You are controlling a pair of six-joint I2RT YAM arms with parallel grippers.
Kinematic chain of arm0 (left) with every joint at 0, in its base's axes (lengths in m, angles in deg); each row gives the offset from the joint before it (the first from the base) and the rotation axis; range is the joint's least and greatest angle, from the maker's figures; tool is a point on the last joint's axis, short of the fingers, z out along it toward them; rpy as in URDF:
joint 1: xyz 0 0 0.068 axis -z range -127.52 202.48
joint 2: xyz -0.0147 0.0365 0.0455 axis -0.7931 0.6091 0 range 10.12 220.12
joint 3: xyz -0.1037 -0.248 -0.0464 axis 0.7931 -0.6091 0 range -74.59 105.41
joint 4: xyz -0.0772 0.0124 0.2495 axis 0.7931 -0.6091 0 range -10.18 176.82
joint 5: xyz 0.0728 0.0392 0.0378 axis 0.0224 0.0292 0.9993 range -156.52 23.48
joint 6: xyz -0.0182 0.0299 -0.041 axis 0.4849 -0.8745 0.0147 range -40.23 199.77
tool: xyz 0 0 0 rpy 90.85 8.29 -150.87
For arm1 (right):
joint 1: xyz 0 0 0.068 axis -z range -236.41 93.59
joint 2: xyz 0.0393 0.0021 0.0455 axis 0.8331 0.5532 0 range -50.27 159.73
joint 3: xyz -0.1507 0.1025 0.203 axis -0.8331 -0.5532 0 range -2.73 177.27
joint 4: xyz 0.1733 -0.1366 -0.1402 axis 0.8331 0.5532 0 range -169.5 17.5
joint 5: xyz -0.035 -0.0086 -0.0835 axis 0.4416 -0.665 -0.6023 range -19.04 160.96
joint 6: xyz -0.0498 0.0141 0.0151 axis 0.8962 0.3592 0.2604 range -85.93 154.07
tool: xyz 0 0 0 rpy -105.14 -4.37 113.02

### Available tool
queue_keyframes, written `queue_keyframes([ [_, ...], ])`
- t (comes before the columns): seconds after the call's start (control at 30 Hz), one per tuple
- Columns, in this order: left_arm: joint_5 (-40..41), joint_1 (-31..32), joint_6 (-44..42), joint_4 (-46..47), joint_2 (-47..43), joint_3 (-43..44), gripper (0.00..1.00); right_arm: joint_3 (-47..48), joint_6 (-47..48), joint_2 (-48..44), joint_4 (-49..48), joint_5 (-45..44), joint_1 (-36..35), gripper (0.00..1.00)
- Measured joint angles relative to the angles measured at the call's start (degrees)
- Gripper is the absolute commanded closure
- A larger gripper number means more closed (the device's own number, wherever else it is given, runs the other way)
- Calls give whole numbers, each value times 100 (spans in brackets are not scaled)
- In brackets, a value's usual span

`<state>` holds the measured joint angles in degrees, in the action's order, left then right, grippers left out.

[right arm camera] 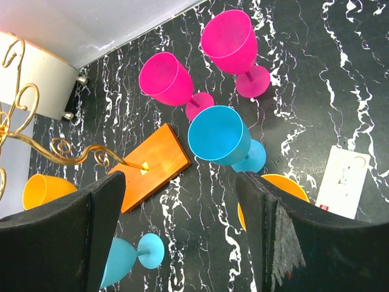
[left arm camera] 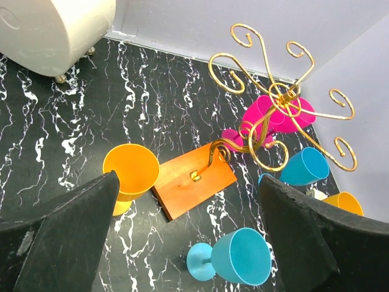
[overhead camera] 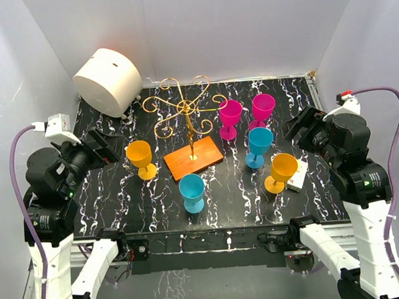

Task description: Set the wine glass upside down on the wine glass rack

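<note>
Currently both of your arms hang above the black, white-veined marble-patterned surface, one at each side, and neither touches anything. Your left end effector has its fingers spread as wide as they go, with nothing between them. Your right end effector is also wide apart and empty.

The thin gold wire wine glass rack, with curled scroll arms, stands in the middle on its flat orange-brown wooden base. No glass hangs from it.

Around it, all upright with rims up:
- an orange plastic wine glass just left of the base
- a blue plastic wine glass on the near side
- two magenta plastic wine glasses to the far right
- a second blue glass to the right
- a second orange glass nearer on the right

Because they stand rim up, whichever you take would need turning over before it can hang.

A white cylindrical container lies far left, and a small white card sits beside the second orange glass. Spread fingers suggest readiness to reach; which glass you intend cannot be told.
</note>
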<state>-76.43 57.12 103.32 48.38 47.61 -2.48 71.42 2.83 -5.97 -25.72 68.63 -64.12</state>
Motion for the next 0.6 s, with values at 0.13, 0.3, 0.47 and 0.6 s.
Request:
queue_keyframes([
  [0.13,-31,0,-35,184,205,0,1,-2,87,61,24,-13,0,25],
  [0.3,-310,2,-164,568,293,-175,1,26,356,275,258,37,0,26],
  [0.47,-498,4,-234,979,315,-468,1,146,549,564,627,74,2,28],
  [0.6,-577,4,-251,1370,269,-616,1,146,619,824,994,160,2,38],
])
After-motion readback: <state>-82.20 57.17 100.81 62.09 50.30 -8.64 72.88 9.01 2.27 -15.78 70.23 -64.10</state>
